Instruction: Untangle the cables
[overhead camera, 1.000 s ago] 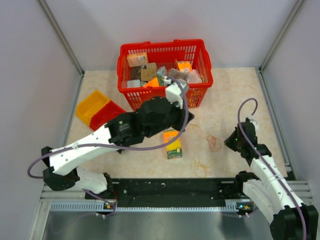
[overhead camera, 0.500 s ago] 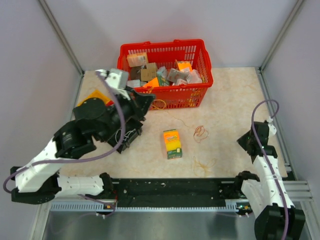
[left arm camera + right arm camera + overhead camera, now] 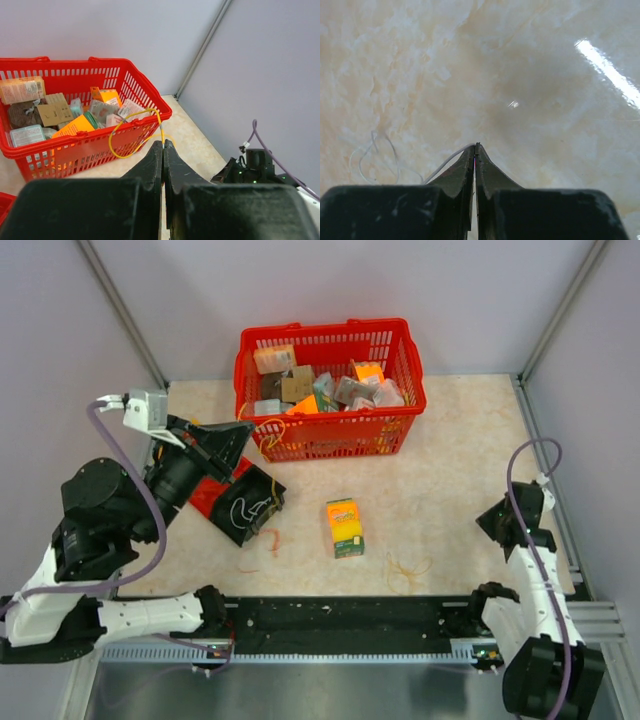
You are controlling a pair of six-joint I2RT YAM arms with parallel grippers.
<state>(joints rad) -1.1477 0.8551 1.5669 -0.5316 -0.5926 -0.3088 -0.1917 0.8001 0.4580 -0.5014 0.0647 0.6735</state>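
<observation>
As the left pincer [image 3: 163,143] gripped a yellow cable [image 3: 111,140] looping beyond its tips and the right pincer [image 3: 476,146] sat closed, a white strand [image 3: 447,161] at its tips, a slow, steady pull seemed wisest.

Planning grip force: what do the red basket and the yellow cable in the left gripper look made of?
Red basket: moulded plastic, slightly glossy, slotted lattice walls.
Yellow cable: thin wire, probably plastic-sheathed; it holds a smooth springy loop at the left gripper.
</observation>
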